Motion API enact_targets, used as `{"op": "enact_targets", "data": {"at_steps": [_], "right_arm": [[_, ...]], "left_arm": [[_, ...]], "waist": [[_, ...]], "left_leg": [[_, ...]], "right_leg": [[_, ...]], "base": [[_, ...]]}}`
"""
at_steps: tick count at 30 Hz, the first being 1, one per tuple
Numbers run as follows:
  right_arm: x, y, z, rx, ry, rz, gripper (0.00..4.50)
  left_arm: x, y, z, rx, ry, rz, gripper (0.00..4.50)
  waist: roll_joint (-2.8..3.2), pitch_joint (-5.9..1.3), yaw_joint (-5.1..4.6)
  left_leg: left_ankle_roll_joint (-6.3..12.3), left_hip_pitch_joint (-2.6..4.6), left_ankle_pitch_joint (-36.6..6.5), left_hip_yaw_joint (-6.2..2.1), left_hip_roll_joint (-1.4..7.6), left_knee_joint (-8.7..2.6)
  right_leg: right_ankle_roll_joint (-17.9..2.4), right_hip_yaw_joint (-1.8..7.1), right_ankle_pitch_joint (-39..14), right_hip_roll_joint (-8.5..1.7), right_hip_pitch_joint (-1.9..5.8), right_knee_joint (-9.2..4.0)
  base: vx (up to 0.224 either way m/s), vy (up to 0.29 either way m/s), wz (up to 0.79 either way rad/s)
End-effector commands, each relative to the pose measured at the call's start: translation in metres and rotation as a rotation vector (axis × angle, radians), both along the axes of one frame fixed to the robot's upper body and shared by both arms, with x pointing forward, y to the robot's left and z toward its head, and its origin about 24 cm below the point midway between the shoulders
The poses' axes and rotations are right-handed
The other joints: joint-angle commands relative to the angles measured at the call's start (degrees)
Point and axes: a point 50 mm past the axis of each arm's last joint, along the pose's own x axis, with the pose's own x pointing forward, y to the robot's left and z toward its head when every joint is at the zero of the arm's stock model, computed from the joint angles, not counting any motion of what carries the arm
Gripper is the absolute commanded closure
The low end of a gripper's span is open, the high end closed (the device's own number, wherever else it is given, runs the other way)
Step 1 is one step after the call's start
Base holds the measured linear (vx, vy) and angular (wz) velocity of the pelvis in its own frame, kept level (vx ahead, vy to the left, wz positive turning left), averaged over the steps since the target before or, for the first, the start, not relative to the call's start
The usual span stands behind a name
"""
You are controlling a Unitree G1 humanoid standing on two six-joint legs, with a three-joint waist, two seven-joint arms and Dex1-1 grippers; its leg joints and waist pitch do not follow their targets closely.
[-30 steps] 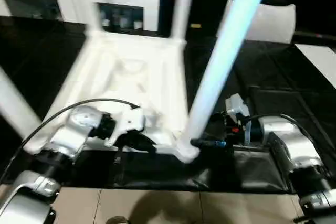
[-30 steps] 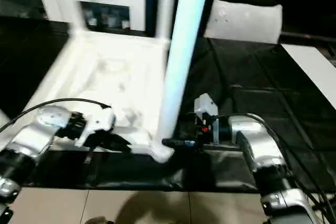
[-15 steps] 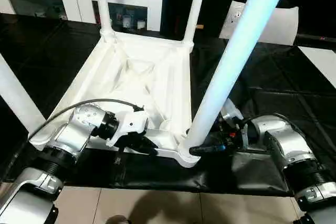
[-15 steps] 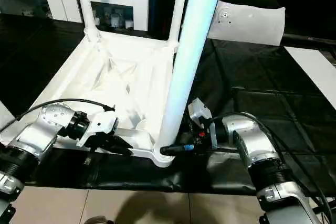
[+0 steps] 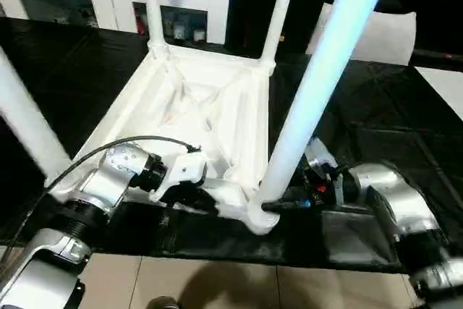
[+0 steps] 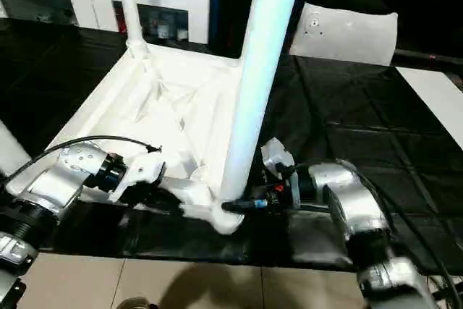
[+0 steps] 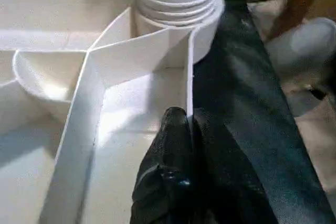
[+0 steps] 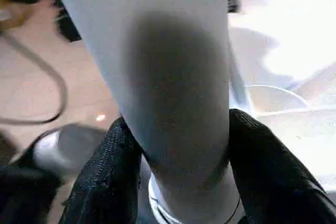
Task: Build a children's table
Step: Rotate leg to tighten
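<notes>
Up close, right tool point(image 8: 176, 177) clamps the leg point(image 8: 157, 77); tabletop point(image 5: 210, 106) lies inverted.

The robot's forearms are rounded silver shells ending in black ribbed wrist collars. The left arm point(image 5: 108, 182) carries a white wrist housing, with a thin black cable arching over it. The right arm point(image 5: 391, 200) shows a white block, red details and black fingers point(image 8: 105, 177) of textured rubber.
</notes>
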Motion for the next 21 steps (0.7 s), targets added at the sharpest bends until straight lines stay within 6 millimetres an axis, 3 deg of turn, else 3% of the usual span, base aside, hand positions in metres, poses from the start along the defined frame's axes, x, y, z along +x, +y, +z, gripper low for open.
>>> {"op": "enact_targets", "data": {"at_steps": [1, 2, 3, 4, 5, 6, 7, 8, 9, 10, 11, 12, 13, 14, 15, 16, 17, 18, 19, 20, 21], "right_arm": [[0.0, 0.028, -0.015, -0.035, 0.034, -0.118, 2.47], [0.006, 0.037, -0.018, -0.02, 0.04, -0.237, 2.47], [0.008, 0.042, -0.019, -0.015, 0.044, -0.289, 2.49], [0.011, 0.046, -0.02, -0.013, 0.043, -0.341, 2.52], [0.012, 0.049, -0.02, -0.01, 0.042, -0.369, 2.53], [0.014, 0.058, -0.022, -0.01, 0.06, -0.434, 2.53], [0.015, 0.062, -0.023, -0.014, 0.067, -0.469, 2.55], [0.018, 0.067, -0.024, -0.02, 0.078, -0.525, 2.55], [0.022, 0.074, -0.024, -0.02, 0.098, -0.598, 2.55], [0.024, 0.078, -0.024, -0.021, 0.111, -0.644, 2.55], [0.027, 0.082, -0.022, -0.052, 0.075, -0.668, 2.55], [0.029, 0.085, -0.021, -0.075, 0.044, -0.677, 2.55], [0.035, 0.088, -0.017, -0.052, 0.062, -0.734, 2.55], [0.038, 0.089, -0.015, -0.028, 0.086, -0.767, 2.56], [0.042, 0.091, -0.013, 0.006, 0.126, -0.808, 2.58], [0.045, 0.092, -0.011, 0.016, 0.134, -0.837, 2.58], [0.047, 0.093, -0.009, 0.006, 0.131, -0.853, 2.58], [0.047, 0.095, -0.008, 0.013, 0.14, -0.861, 2.58], [0.048, 0.095, -0.008, 0.017, 0.14, -0.86, 2.58], [0.048, 0.096, -0.007, 0.02, 0.14, -0.862, 2.58], [0.047, 0.092, -0.007, 0.004, 0.082, -0.834, 2.03]], "left_arm": [[0.008, -0.031, 0.005, -0.101, -0.041, 0.108, 4.5], [0.01, -0.04, 0.006, -0.126, -0.054, 0.15, 4.5], [0.011, -0.043, 0.007, -0.135, -0.06, 0.17, 4.5], [0.013, -0.047, 0.007, -0.137, -0.073, 0.194, 4.5], [0.014, -0.048, 0.007, -0.131, -0.082, 0.213, 4.5], [0.017, -0.056, 0.01, -0.152, -0.08, 0.262, 4.5], [0.018, -0.06, 0.011, -0.165, -0.079, 0.293, 4.5], [0.02, -0.065, 0.013, -0.181, -0.077, 0.329, 4.5], [0.023, -0.073, 0.016, -0.202, -0.075, 0.376, 4.5], [0.024, -0.077, 0.018, -0.213, -0.074, 0.405, 4.5], [0.026, -0.082, 0.02, -0.227, -0.074, 0.438, 4.5], [0.028, -0.086, 0.022, -0.236, -0.074, 0.458, 4.5], [0.031, -0.089, 0.024, -0.248, -0.087, 0.494, 4.5], [0.032, -0.091, 0.026, -0.254, -0.096, 0.508, 4.5], [0.034, -0.093, 0.027, -0.259, -0.107, 0.522, 4.5], [0.035, -0.094, 0.028, -0.258, -0.116, 0.538, 4.5], [0.036, -0.095, 0.028, -0.256, -0.13, 0.548, 4.5], [0.036, -0.094, 0.028, -0.245, -0.14, 0.552, 4.5], [0.036, -0.094, 0.028, -0.24, -0.141, 0.553, 4.5], [0.035, -0.093, 0.027, -0.231, -0.142, 0.556, 4.5], [0.034, -0.087, 0.023, -0.199, -0.149, 0.541, 4.5]], "waist": [[0.73, -2.06, -0.92], [0.26, -2.12, -1.74], [0.17, -2.14, -2.55], [0.73, -2.14, -3.02], [0.87, -2.14, -4.13], [1.48, -2.26, -5.08], [1.65, -2.11, -5.46], [1.91, -1.75, -6.36], [2.56, -1.6, -6.88], [3.15, -1.42, -6.64], [4.14, -1.16, -4.09], [3.03, -0.87, -3.63], [-0.02, -1.81, -2.89], [-2.21, -0.57, -4.66], [-1.48, -2.23, -4.83], [0.31, -2.31, -3.16], [0.69, -2.93, -3.17], [1.14, -3.33, -4.31], [1.14, -3.33, -4.31], [0.38, -2.89, -4.84], [0.17, -2.66, -4.53]], "left_leg": [[-1.33, 1.18, -20.2, -0.9, 1.66, -4.5], [-1.94, 1.83, -22.8, -1.14, 1.34, -3.93], [-2.51, 1.63, -23.2, -1.54, 1.02, -3.81], [-2.65, 1.55, -23.9, -1.87, 1.0, -3.89], [-2.36, 1.5, -26.0, -2.18, 1.26, -4.03], [-1.94, 2.02, -28.7, -2.5, 1.73, -4.2], [-2.0, 1.91, -30.1, -2.73, 2.0, -4.51], [-1.88, 2.36, -34.6, -3.07, 2.35, -4.98], [-2.19, 1.81, -39.3, -3.66, 3.39, -6.26], [-2.49, 0.63, -42.5, -3.91, 4.31, -8.15], [-3.72, -4.05, -49.2, -2.22, 5.36, -13.22], [-2.5, -4.44, -48.8, -0.62, 5.0, -14.04], [-2.6, 0.97, -39.0, 0.49, 2.81, -9.11], [-1.77, 7.25, -17.5, -0.41, -1.92, 8.54], [0.55, -3.03, -8.0, -3.96, -2.68, 6.56], [-0.59, -2.3, -7.5, -4.35, -0.41, 2.21], [-0.65, 0.63, -6.2, -3.42, 0.84, -2.03], [0.27, 2.32, -4.9, -2.78, 1.41, -2.89], [0.27, 2.32, -4.9, -2.78, 1.41, -2.89], [3.02, 0.62, -7.4, -2.36, 1.26, -3.99], [2.82, 0.95, -12.7, -1.84, 0.71, -3.58]], "right_leg": [[-6.2, 2.37, -32.0, -4.98, 1.02, -6.22], [-3.5, 1.83, -39.3, -5.24, 0.56, -7.47], [-1.7, 1.01, -42.6, -5.33, 0.77, -8.13], [-1.0, 0.54, -43.4, -5.4, 1.03, -8.5], [-0.4, -0.39, -42.9, -5.28, 1.31, -9.17], [-1.2, -1.51, -39.8, -5.4, 1.66, -9.52], [-1.4, -2.06, -38.3, -5.27, 1.98, -9.52], [-0.9, -3.78, -37.1, -4.99, 2.24, -10.09], [-1.4, -4.28, -33.1, -4.86, 3.48, -8.73], [-2.1, -4.13, -29.5, -4.29, 4.84, -6.19], [-3.6, -3.12, -15.2, -2.52, 7.71, 4.44], [-2.5, -1.89, -12.1, -1.74, 7.38, 5.94], [0.6, 3.14, -32.4, -3.5, 2.81, 1.82], [3.0, 1.64, -71.8, -9.67, -7.78, -13.45], [3.0, 4.52, -62.3, -11.84, 3.91, -8.14], [1.5, 4.44, -53.7, -12.05, 4.66, -7.18], [-1.5, 2.59, -30.9, -6.1, 1.8, -4.51], [-7.4, 2.25, -9.4, -4.44, 1.25, -2.63], [-7.4, 2.25, -9.4, -4.44, 1.25, -2.63], [-10.8, 2.11, -7.2, -4.63, 2.79, -3.41], [-9.2, 2.19, -18.9, -5.26, 2.29, -4.96]], "base": [[-0.052, -0.004, -0.04], [-0.071, 0.002, -0.08], [-0.071, 0.002, -0.08], [-0.076, 0.02, -0.13], [-0.069, 0.041, -0.13], [-0.069, 0.041, -0.13], [-0.055, 0.055, -0.07], [-0.053, 0.055, -0.04], [-0.053, 0.055, -0.04], [-0.072, 0.037, 0.0], [-0.105, -0.002, 0.05], [-0.105, -0.002, 0.05], [-0.04, -0.081, 0.09], [0.022, -0.075, -0.24], [0.022, -0.075, -0.24], [0.082, 0.033, -0.42], [0.081, 0.008, 0.07], [0.081, 0.008, 0.07], [-0.007, -0.038, 0.21], [0.0, 0.0, 0.0], [0.0, 0.0, 0.0]]}}
